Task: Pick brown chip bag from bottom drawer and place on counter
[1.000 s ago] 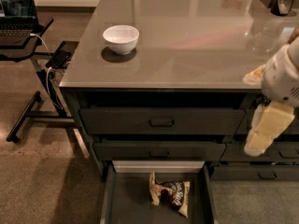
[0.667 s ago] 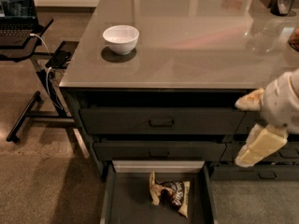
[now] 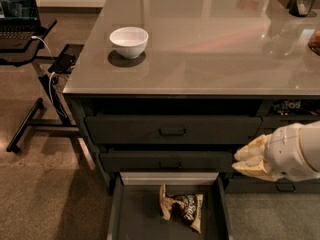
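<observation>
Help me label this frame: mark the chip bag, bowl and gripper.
chip bag (image 3: 185, 207): camera view, dark centre, in the drawer (image 3: 136, 215).
bowl (image 3: 129, 38): camera view, inner wall, on the counter (image 3: 210, 49).
gripper (image 3: 237, 162): camera view, cream front end, right of the drawer.

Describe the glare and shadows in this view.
Camera view: the glossy counter reflects bright light spots and the items at its far edge. The white bowl casts a soft dark shadow. The bottom drawer is dim inside, but the brown chip bag shows clearly. The gripper, at the right in front of the drawers, is brightly lit.
</observation>
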Motion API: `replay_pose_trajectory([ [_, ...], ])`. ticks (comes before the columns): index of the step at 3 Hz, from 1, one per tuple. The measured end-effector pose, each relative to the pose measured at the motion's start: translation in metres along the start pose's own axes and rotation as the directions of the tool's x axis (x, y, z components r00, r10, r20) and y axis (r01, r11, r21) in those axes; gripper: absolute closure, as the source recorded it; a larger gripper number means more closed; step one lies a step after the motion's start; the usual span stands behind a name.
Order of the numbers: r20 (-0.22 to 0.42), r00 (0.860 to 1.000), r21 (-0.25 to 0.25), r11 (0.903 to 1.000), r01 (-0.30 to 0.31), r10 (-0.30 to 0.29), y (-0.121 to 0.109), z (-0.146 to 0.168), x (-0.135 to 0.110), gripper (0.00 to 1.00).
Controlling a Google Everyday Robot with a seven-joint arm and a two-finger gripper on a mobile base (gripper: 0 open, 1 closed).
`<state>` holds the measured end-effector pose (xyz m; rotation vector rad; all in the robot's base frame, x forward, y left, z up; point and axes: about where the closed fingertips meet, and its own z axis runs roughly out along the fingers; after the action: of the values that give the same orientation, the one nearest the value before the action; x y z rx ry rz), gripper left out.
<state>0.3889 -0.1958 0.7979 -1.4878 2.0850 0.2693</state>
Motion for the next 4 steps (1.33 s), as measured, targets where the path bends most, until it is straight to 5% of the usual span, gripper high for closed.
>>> replay_pose_trajectory([
  [1,0.002,1.0,0.027,0.9996,0.001,-0.001,-0.006,-0.001,-0.002,0.89],
  [2,0.032,0.999,0.031,0.9994,-0.016,0.015,-0.002,0.003,-0.003,0.85],
  [4,0.155,0.978,0.017,0.9895,-0.143,0.139,0.017,0.109,0.036,0.4],
])
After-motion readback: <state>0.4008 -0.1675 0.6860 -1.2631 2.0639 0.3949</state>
